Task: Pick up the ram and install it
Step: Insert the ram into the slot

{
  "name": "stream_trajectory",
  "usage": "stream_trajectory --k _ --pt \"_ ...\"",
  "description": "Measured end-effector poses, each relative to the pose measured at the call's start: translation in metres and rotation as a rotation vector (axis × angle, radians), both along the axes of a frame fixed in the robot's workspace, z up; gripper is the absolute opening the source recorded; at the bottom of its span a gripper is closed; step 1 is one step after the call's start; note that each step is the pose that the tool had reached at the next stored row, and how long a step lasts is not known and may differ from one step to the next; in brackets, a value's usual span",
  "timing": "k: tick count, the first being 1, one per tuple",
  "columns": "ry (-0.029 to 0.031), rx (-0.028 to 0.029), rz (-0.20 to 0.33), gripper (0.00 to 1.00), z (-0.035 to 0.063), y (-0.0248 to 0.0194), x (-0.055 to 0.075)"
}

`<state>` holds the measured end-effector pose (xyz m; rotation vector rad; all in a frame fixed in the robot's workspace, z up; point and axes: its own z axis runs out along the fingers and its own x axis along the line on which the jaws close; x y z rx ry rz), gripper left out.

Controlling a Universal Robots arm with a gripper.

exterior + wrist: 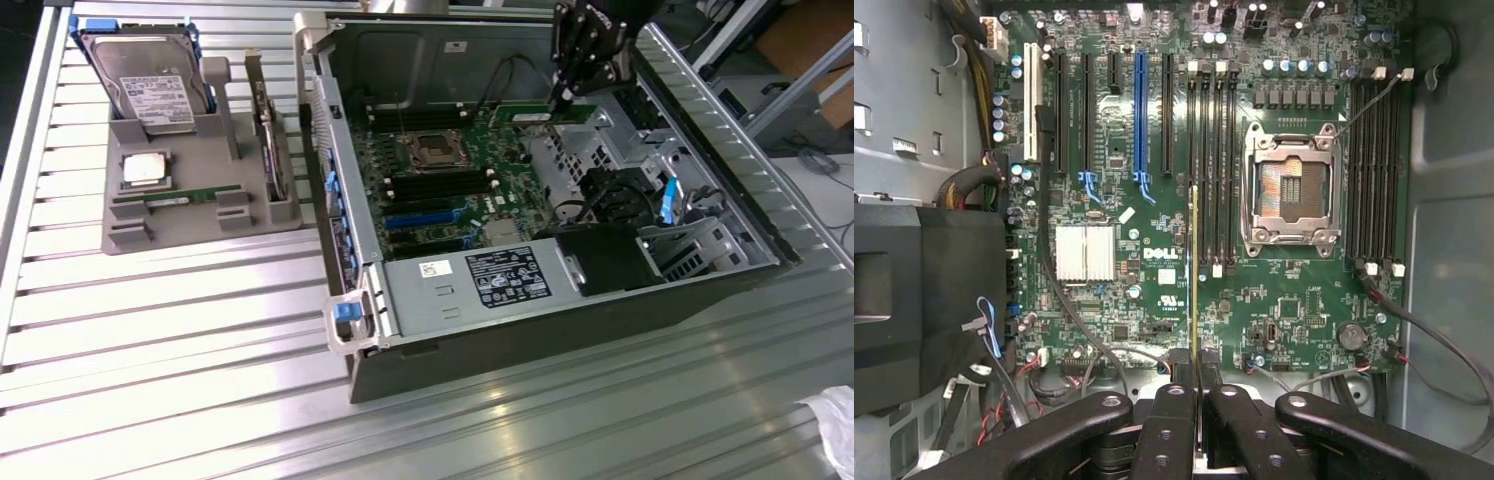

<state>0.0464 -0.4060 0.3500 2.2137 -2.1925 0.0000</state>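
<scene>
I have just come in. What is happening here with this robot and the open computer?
The robot arm's gripper is shut on the ram, a thin green stick held on its edge. It holds the stick inside the open computer case, above the motherboard and close to the black memory slots. The ram does not look seated in a slot yet.
</scene>
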Motion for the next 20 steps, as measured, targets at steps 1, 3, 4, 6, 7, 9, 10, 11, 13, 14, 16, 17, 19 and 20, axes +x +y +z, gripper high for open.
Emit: stream_trajectory --k 1,3,4,6,7,9,10,11,13,14,16,17,19,20 --pt "0.0000 0.0000 0.000 0.12 -0.0003 0.0000 0.0000" --pt "0.0000 0.0000 0.000 0.12 -0.0012 0.0000 0.0000" --pt "0.0000 0.0000 0.000 0.12 -0.0015 0.0000 0.0000" --pt "0.0000 0.0000 0.000 0.12 -0.0021 0.0000 0.0000" --pt "0.0000 0.0000 0.000 0.12 -0.0024 0.0000 0.0000" --pt "0.0000 0.0000 0.000 0.12 -0.0026 0.0000 0.0000" --pt "0.0000 0.0000 0.000 0.12 -0.0028 0.0000 0.0000" --pt "0.0000 0.0000 0.000 0.12 -0.0030 0.0000 0.0000" --pt "0.0000 0.0000 0.000 0.12 -0.0036 0.0000 0.0000" --pt "0.0000 0.0000 0.000 0.12 -0.0040 0.0000 0.0000" --pt "0.0000 0.0000 0.000 0.12 -0.0046 0.0000 0.0000" --pt "0.0000 0.0000 0.000 0.12 -0.0048 0.0000 0.0000" --pt "0.0000 0.0001 0.000 0.12 -0.0055 0.0000 0.0000" --pt "0.0000 0.0000 0.000 0.12 -0.0062 0.0000 0.0000"
